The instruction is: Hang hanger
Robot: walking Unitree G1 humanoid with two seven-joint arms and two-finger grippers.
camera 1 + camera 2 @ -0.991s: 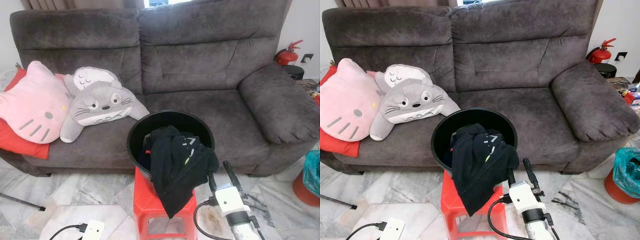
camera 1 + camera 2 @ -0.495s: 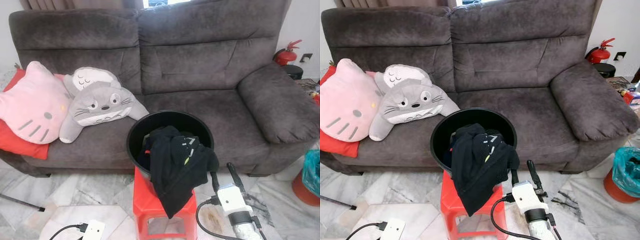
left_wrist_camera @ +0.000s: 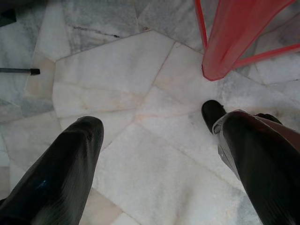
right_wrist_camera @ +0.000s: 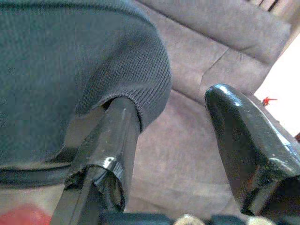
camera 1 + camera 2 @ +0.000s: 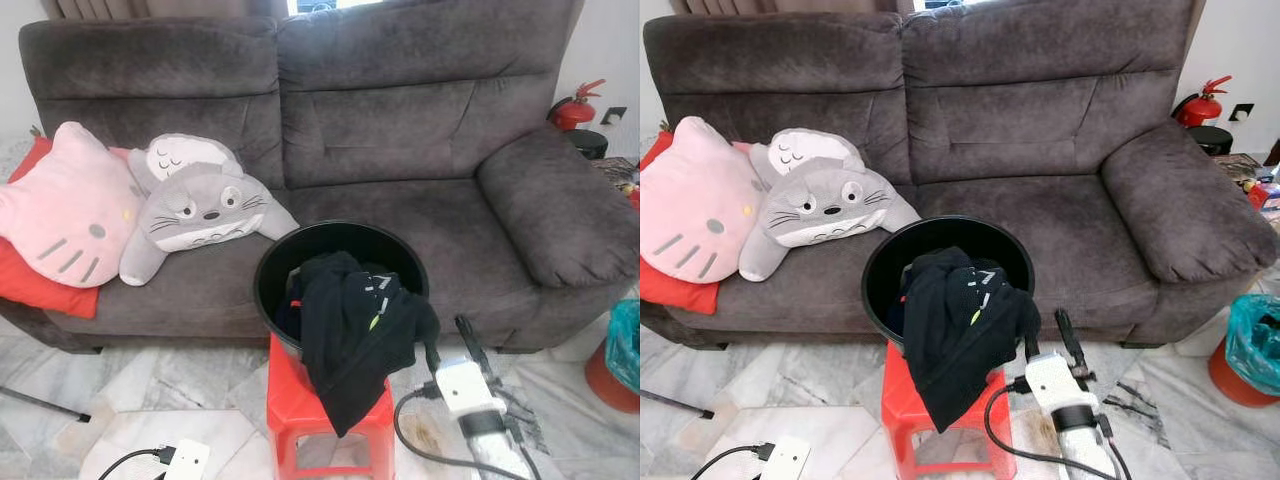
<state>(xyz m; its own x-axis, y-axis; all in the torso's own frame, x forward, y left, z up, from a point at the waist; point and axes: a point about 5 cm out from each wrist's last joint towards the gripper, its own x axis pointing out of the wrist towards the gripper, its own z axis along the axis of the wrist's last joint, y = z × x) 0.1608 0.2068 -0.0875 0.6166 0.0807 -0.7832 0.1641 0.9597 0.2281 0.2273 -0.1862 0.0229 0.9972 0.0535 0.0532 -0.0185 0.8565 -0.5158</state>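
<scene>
Right gripper [image 5: 1051, 333] beside the black bucket [image 5: 885, 275], fingers apart and holding nothing, one tucked under the dark clothes [image 5: 960, 325]; no hanger visible; advice: close squarely on cloth.

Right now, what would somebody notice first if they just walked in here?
Probably the black bucket on the red stool before the grey sofa, with dark clothes spilling over its rim. Next, the pink cat cushion and grey plush on the sofa's left side.
</scene>
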